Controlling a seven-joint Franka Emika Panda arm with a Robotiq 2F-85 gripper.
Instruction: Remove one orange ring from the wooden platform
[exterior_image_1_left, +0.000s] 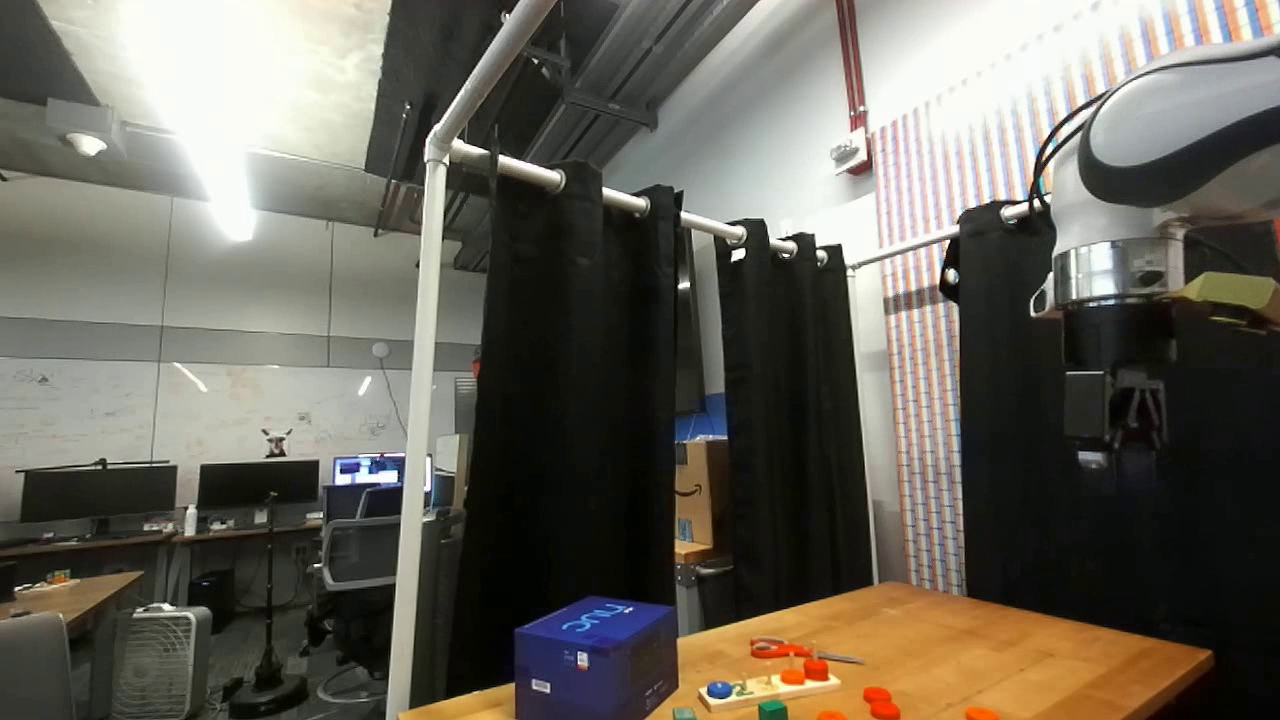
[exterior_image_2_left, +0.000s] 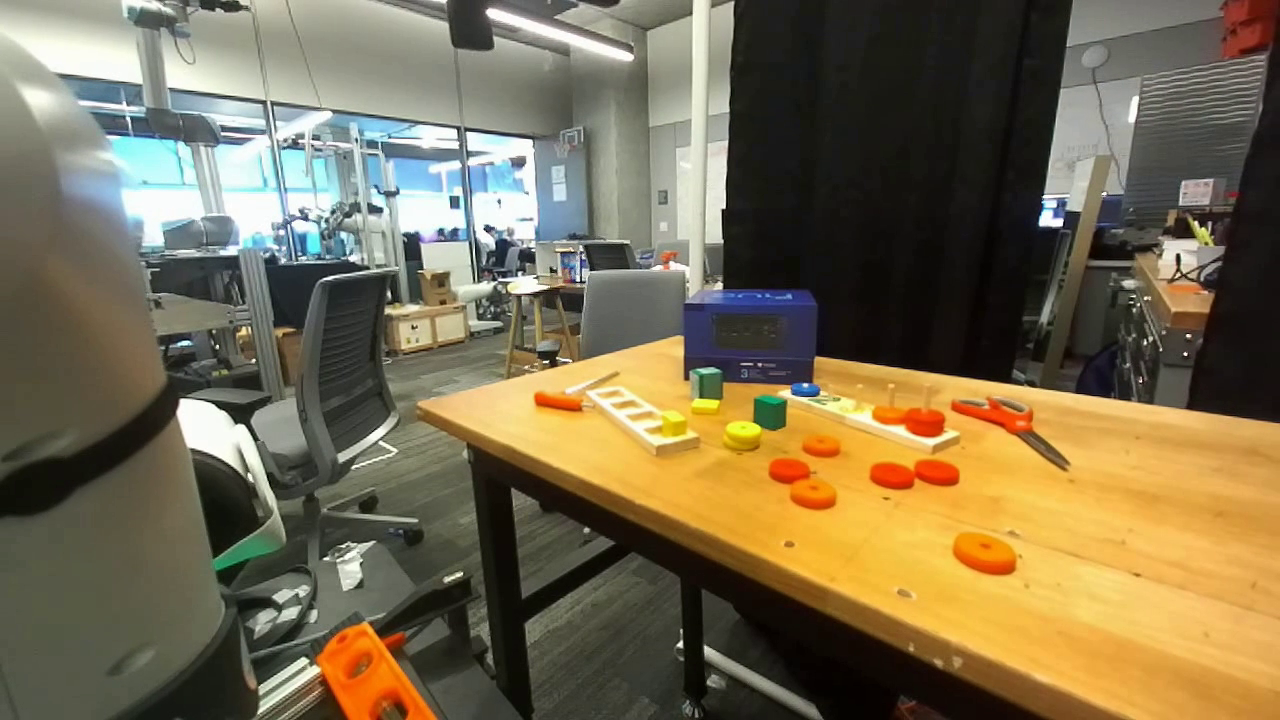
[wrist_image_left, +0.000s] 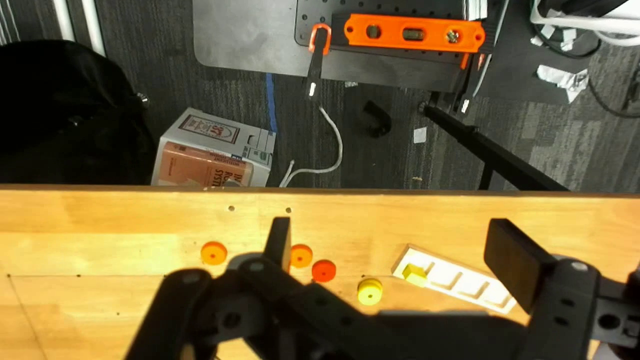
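Note:
The wooden platform (exterior_image_2_left: 850, 411) is a long pale board with upright pegs. It shows in both exterior views (exterior_image_1_left: 752, 698). An orange ring (exterior_image_2_left: 889, 415) lies around one peg, beside a stack of red rings (exterior_image_2_left: 925, 422) at one end. A blue ring (exterior_image_2_left: 805, 390) sits at the opposite end. In an exterior view the orange ring (exterior_image_1_left: 792, 677) is partly beside the red stack. My gripper (exterior_image_1_left: 1138, 432) hangs high above the table, far from the platform. In the wrist view my gripper (wrist_image_left: 392, 240) is wide open with nothing between its fingers; the platform is out of view there.
Loose orange (exterior_image_2_left: 985, 552) and red rings (exterior_image_2_left: 892, 475) lie on the table, with yellow rings (exterior_image_2_left: 742, 435) and green blocks (exterior_image_2_left: 770, 411). A slotted wooden tray (exterior_image_2_left: 640, 418) holds a yellow block. Scissors (exterior_image_2_left: 1010, 415), an orange-handled tool (exterior_image_2_left: 560, 401) and a blue box (exterior_image_2_left: 750, 337) stand around.

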